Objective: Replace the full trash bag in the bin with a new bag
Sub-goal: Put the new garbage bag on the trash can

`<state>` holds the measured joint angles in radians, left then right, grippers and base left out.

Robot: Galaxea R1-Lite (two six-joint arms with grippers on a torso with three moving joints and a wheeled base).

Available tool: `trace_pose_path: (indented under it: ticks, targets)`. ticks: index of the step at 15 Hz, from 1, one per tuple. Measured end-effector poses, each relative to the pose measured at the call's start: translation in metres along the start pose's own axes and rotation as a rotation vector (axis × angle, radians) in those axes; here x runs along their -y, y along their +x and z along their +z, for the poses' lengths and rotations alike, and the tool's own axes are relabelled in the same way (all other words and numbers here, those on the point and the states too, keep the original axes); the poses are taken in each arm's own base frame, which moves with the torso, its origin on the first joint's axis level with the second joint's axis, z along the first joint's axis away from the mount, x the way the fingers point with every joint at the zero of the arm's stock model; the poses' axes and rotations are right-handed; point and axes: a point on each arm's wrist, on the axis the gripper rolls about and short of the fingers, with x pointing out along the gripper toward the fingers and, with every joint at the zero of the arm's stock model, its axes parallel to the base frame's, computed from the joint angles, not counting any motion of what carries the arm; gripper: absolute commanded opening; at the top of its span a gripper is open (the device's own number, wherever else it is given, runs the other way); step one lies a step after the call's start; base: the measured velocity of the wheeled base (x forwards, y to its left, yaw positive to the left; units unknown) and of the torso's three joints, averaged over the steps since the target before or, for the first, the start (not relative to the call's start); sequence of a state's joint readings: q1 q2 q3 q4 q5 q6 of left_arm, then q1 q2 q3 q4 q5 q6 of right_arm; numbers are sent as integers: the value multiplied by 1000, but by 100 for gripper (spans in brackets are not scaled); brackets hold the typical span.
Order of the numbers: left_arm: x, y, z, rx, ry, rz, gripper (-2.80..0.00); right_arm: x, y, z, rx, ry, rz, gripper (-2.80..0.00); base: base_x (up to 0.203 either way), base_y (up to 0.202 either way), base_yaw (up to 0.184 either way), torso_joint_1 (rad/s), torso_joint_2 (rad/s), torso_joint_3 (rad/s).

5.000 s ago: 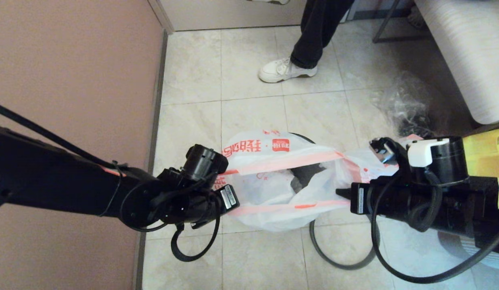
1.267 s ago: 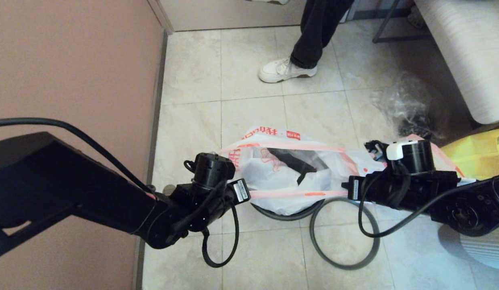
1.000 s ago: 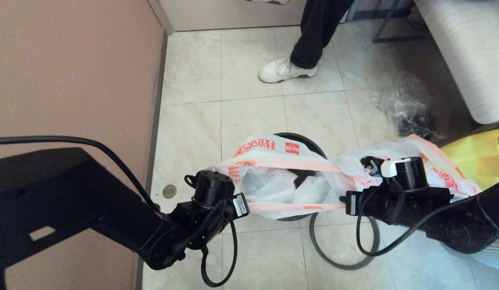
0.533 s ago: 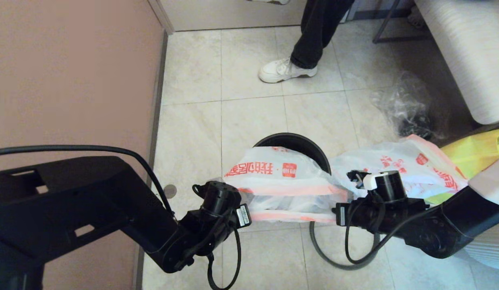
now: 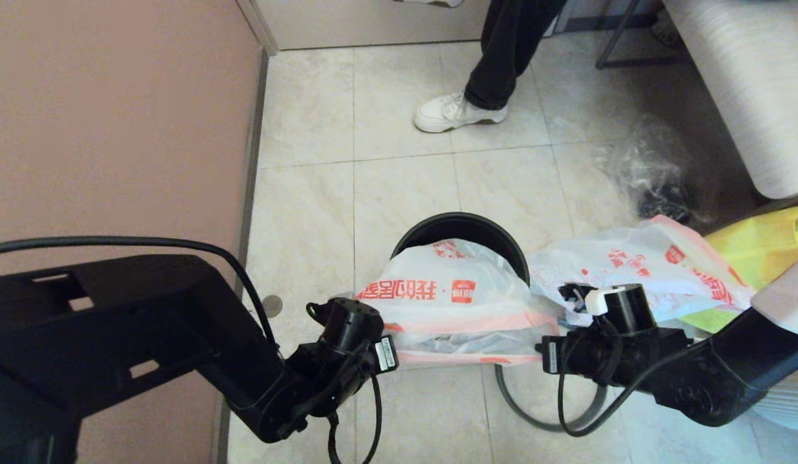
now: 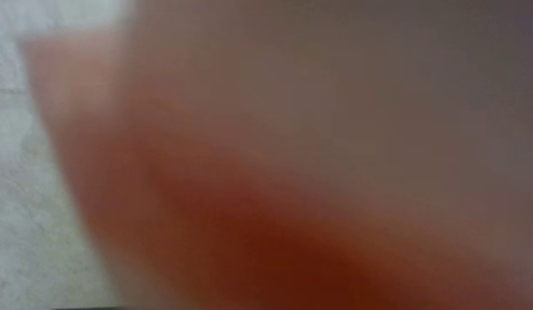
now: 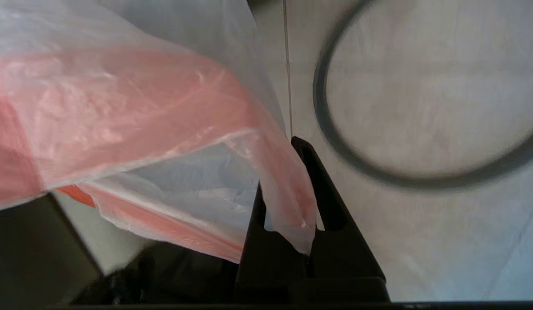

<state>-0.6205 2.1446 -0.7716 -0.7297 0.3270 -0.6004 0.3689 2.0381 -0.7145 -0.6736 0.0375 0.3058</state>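
New bag (image 5: 450, 290) stretches across the near side of the bin (image 5: 463, 227), its far part dipping into the bin mouth. Left tool (image 5: 393, 351) is clamped on the bag's left pink-orange handle edge; left wrist view shows blurred orange and grey-brown plastic, with pale floor at the left edge. Right tool (image 7: 292, 189) is closed on the bag's right handle edge, plastic pinched between its black fingers (image 7: 324, 202). Full trash bag (image 5: 650, 274) lies on the floor right of the bin, just beside a yellow bag (image 5: 759, 248). Dark grey ring rim (image 5: 521, 412) lies on the floor near the right tool. A person's white shoe (image 5: 456, 111) stands far behind the bin.
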Motion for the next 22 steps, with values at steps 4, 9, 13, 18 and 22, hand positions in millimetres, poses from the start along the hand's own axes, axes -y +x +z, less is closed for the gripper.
trace_pose_path:
  ticks: [4,9,13,18,22]
  targets:
    - [9,14,15,54,13,-8,-280,-1,15,15,45,-28,4,-280,0,0,0,0,0,0]
    - [11,23,17,77,41,13,0,-1,25,15,48,-73,-28,0,0,0,0,0,0,0]
    - [3,2,11,55,49,21,0,-7,1,-4,-3,-90,-17,0,0,0,0,0,0,0]
    - [-5,-34,4,21,35,-5,0,-22,-40,-26,-10,-153,104,0,0,0,0,0,0,0]
    - [-4,-54,7,31,39,-31,0,-22,-49,-32,4,-211,121,0,0,0,0,0,0,0]
